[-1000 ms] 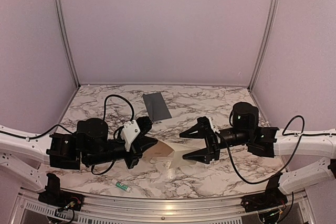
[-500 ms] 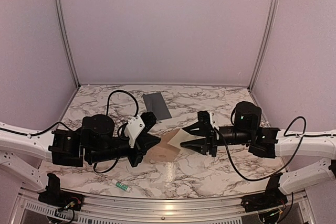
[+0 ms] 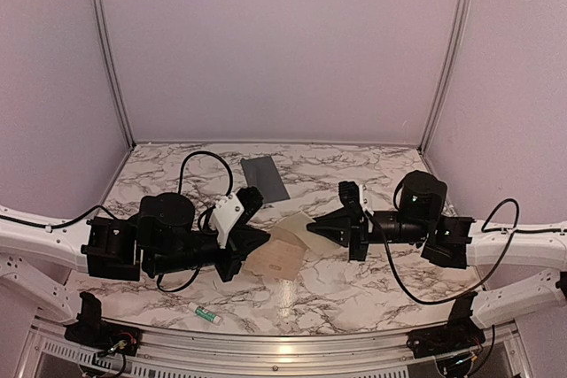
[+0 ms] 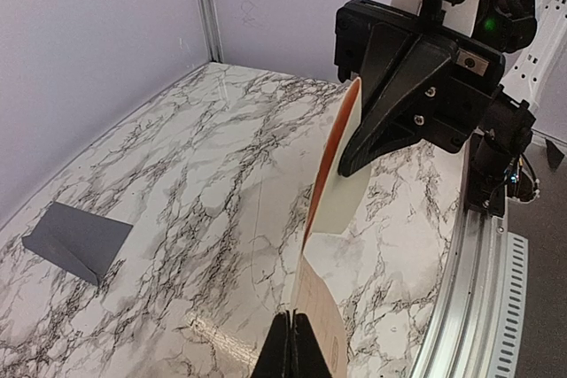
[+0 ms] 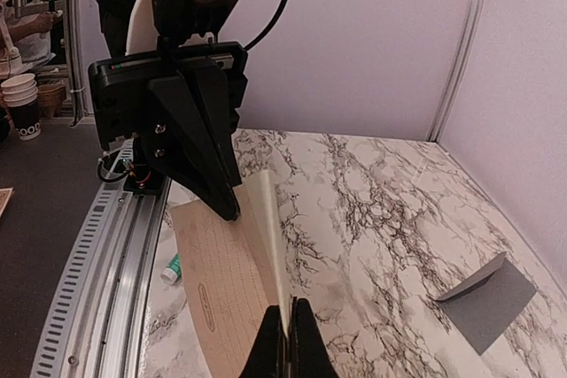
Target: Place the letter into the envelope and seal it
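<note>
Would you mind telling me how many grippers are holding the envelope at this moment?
2. The left gripper pinches the envelope at its left edge, and the right gripper pinches its right edge. Both are shut on the envelope, which curves between them.

Envelope point(image 3: 285, 254): thin matt brown and cream paper, pinched between the two grippers. Letter point(image 3: 264, 179), beyond the left gripper point(image 3: 264, 241): matt dark grey paper. Table point(image 3: 341, 298): glossy, marble-patterned. Right gripper point(image 3: 310, 230): matt black plastic, as is the left.

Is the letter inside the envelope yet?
No, it is out. The left gripper and right gripper pinch the bent envelope between them; the letter lies by itself farther back on the table.
</note>
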